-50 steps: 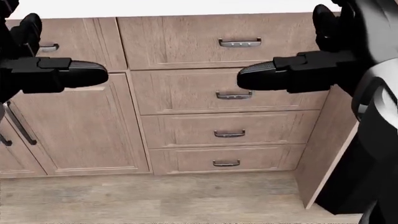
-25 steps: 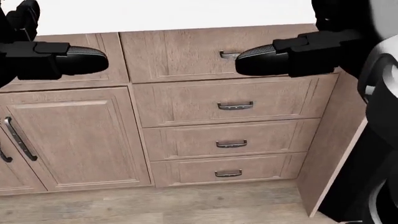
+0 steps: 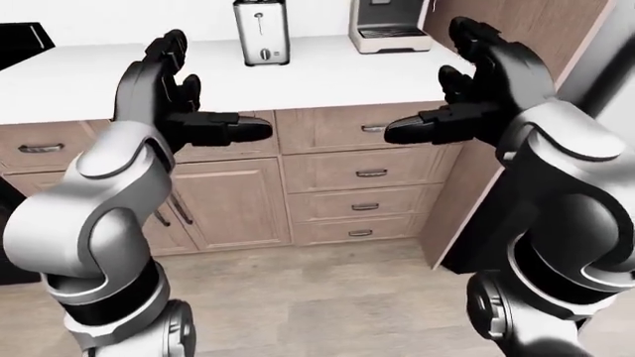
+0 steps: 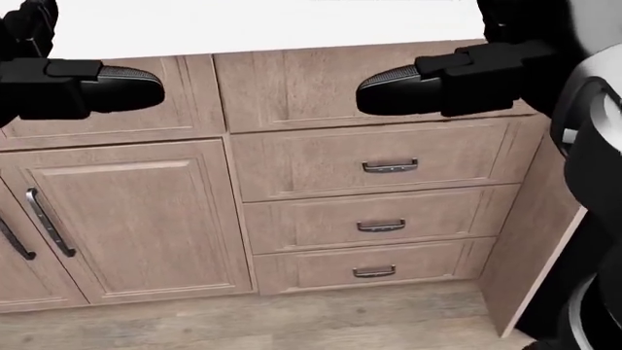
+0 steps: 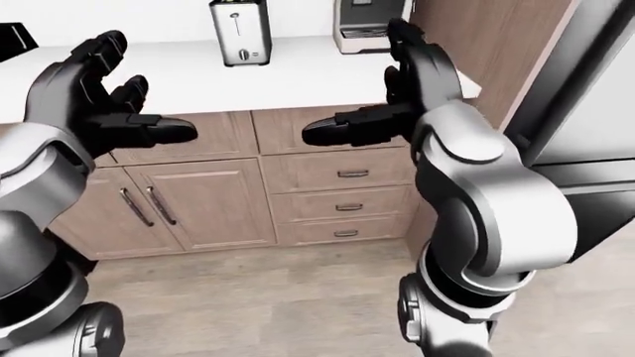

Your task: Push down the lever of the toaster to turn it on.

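Note:
A silver toaster [image 3: 261, 31] stands on the white counter [image 3: 89, 78] at the top of the left-eye view, its lever slot facing me; it also shows in the right-eye view [image 5: 239, 32]. My left hand [image 3: 184, 104] is raised at the left, open and empty, well short of the counter's edge. My right hand [image 3: 467, 93] is raised at the right, open and empty, to the right of the toaster and nearer to me. In the head view the black thumbs [image 4: 102, 87] show over the cabinet fronts.
A coffee machine [image 3: 389, 26] stands right of the toaster. Below the counter are wooden cabinet doors [image 4: 126, 219] and a stack of drawers [image 4: 384, 171]. A tall wooden panel [image 3: 467, 186] and a dark appliance stand at the right. A black object [image 3: 20, 41] sits at the counter's left.
The head view has shifted: the cabinets slid down, then right, so the camera moved. Both hands have risen toward the top of the picture and stay open.

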